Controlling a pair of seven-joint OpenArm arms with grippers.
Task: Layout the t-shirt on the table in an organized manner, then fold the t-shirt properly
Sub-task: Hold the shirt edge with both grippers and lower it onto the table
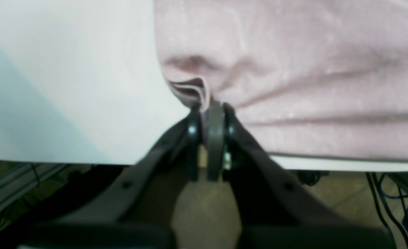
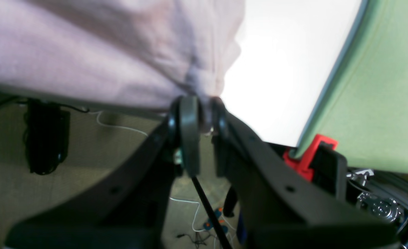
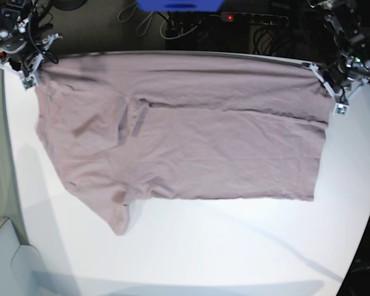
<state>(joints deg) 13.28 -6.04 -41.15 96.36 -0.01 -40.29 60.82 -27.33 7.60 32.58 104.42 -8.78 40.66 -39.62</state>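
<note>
A green partition panel (image 2: 380, 86) stands right of a red clamp (image 2: 307, 157); cables (image 2: 197, 211) trail across the floor.

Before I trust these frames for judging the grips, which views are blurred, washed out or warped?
Left wrist view: soft focus, left gripper and t-shirt smeared. Right wrist view: blurred too, the table blown out to white beside the right gripper. Base view: sharpest, but wide-angle bending curves the table edges, and long arm shadows fall across the near tabletop.
</note>
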